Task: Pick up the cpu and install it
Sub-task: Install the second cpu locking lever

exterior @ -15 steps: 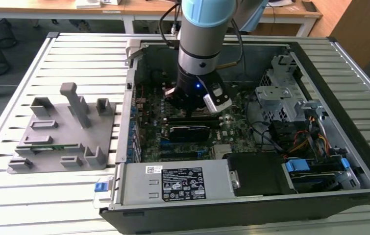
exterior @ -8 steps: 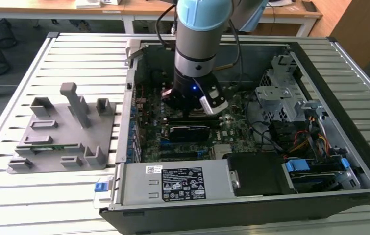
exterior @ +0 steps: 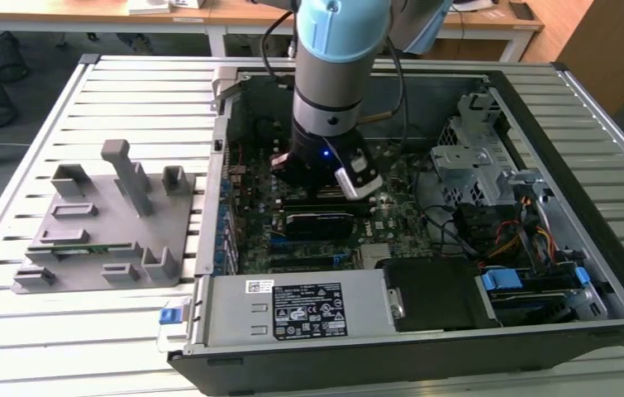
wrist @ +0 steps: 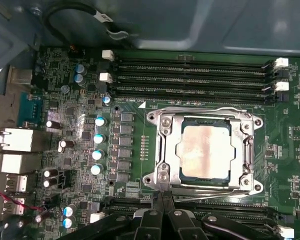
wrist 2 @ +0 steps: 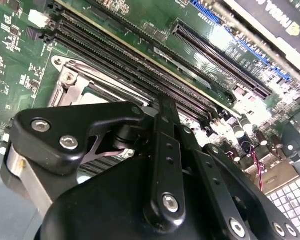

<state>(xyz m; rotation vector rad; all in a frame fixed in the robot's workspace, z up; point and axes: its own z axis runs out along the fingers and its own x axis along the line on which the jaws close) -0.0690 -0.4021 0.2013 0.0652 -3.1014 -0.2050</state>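
First wrist view: cpu (wrist: 206, 151) sits flat in the socket (wrist: 162, 177) on the motherboard (wrist: 130, 165), the frame lying over its edges. Gripper (wrist: 161, 196) hovers just beside the socket, fingers pressed together, holding nothing. Judgement: placement looks done (seating unverified); the next move calls for confirming the cpu is level.

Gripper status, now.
Gripper: shut, holding nothing, just beside the socket where the cpu already sits.
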